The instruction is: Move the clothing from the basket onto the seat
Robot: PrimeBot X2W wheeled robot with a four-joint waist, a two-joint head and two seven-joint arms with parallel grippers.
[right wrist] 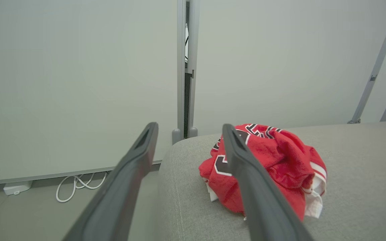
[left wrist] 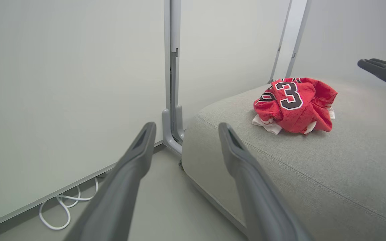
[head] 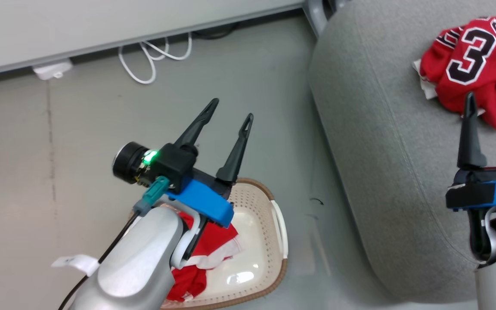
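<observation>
A crumpled red jersey [head: 472,60] with a black numeral 3 lies on the grey seat [head: 368,129] at the upper right. It also shows in the left wrist view as the jersey [left wrist: 293,103] on the seat [left wrist: 313,167], and in the right wrist view as the jersey [right wrist: 276,164]. More red clothing with white trim [head: 205,254] lies in the cream basket [head: 265,241] on the floor, partly hidden by my left arm. My left gripper [head: 228,110] hangs open and empty above the basket. My right gripper [head: 491,101] stands open over the seat, just short of the jersey, holding nothing.
A white cable [head: 153,56] coils on the grey floor beside a white wall panel [head: 101,26], with a small white box [head: 52,69] at the wall's foot. A grey metal post [left wrist: 171,83] stands at the seat's far corner.
</observation>
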